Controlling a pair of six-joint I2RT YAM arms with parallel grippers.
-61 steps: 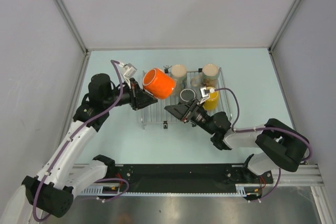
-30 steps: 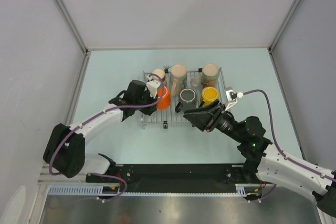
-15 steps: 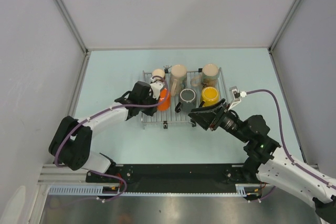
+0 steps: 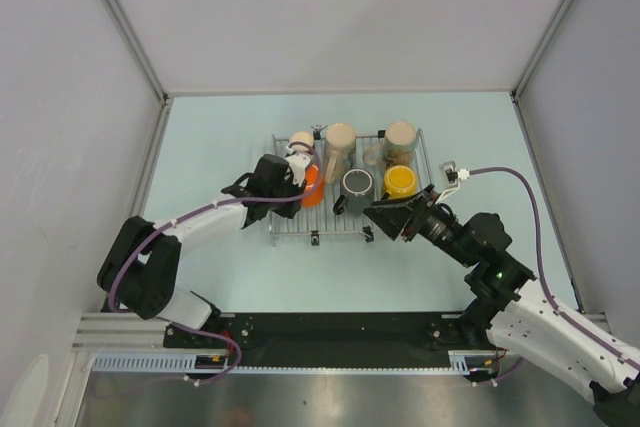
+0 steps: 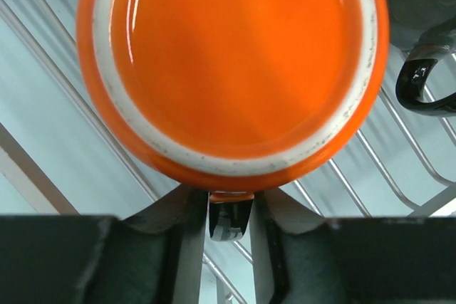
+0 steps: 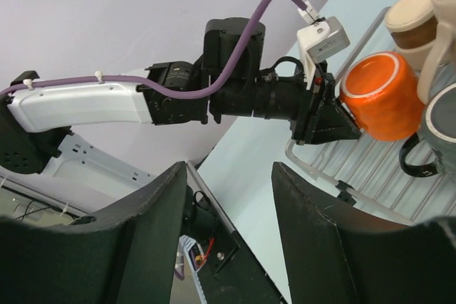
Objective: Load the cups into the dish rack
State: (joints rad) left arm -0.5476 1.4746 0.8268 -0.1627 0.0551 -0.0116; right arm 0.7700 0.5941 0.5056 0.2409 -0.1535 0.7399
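One cup was in my grip: the orange mug (image 5: pixel 235 62), tilted on the left end of the dish rack (image 4: pixel 300 219) beside the dark grey mug (image 4: pixel 356 183), with one round face toward the wrist camera. The left gripper (image 5: pixel 229 215) was pinched on its handle stub, which I judged let me control its lean between the bars. That arm lay low and stretched out. The right gripper (image 6: pixel 228 176) hung parted and empty off the rack's near right corner, clear of the yellow mug (image 4: pixel 400 181).
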